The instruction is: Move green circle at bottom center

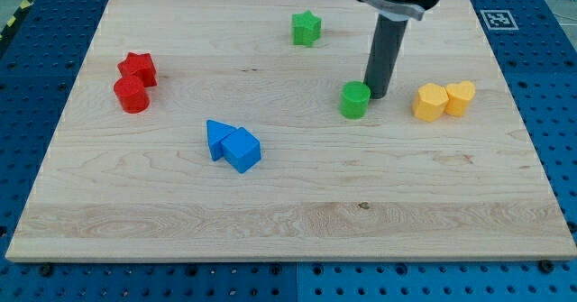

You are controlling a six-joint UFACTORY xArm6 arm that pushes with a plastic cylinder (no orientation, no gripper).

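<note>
The green circle [354, 99] is a small green cylinder standing on the wooden board [288, 221], right of centre in the camera view. My tip [377, 96] touches the board just to the circle's right and slightly above it, against its side. The dark rod rises from there to the view's top.
A green star [306, 27] sits near the top centre. A yellow hexagon [429, 102] and yellow heart [460, 96] lie right of my tip. A red star [138, 68] and red cylinder [132, 95] are at left. Two blue blocks [233, 145] lie left of centre.
</note>
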